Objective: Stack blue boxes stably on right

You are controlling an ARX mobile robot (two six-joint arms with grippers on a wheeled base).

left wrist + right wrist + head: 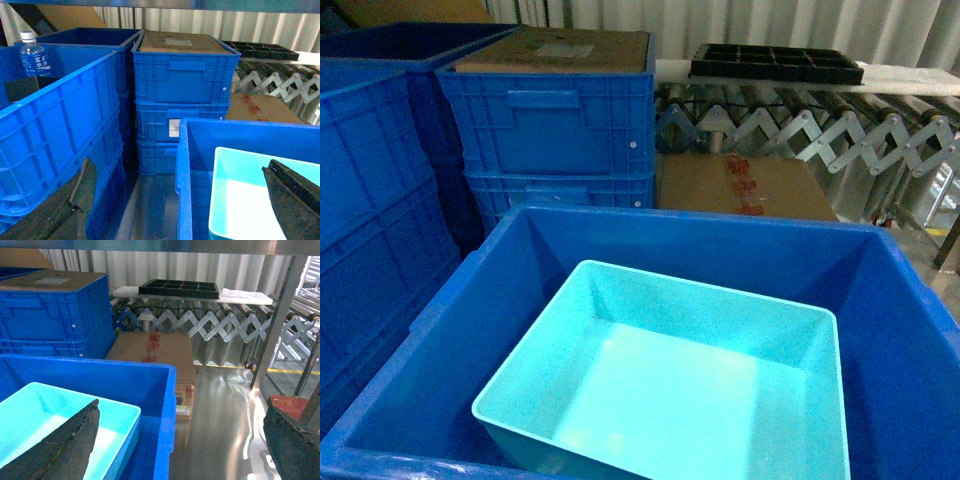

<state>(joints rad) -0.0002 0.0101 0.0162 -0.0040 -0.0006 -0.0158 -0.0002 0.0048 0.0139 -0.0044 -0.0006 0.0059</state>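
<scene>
- A light turquoise tub (670, 400) sits inside a big dark blue bin (880, 330), toward the bin's near side, tilted a little askew to the bin's walls; it holds nothing.
- In the left wrist view the left claw (165, 210) shows two dark fingers (295, 200) spread wide apart: one low over the tub's corner, the other down at the left by a ribbed blue crate (60, 135). It grips nothing.
- In the right wrist view the right claw (170, 445) is likewise spread open, one finger (60, 450) over the tub, the other at the far right edge above the shiny floor (220, 410).
- Behind the bin stand stacked blue crates (555, 130), the top one covered by cardboard.
- A cardboard carton (745, 185) lies on the floor beside them, under a roller conveyor (820, 125) carrying a black tray (775, 62).
- A water bottle (33, 55) stands at the left crate.
</scene>
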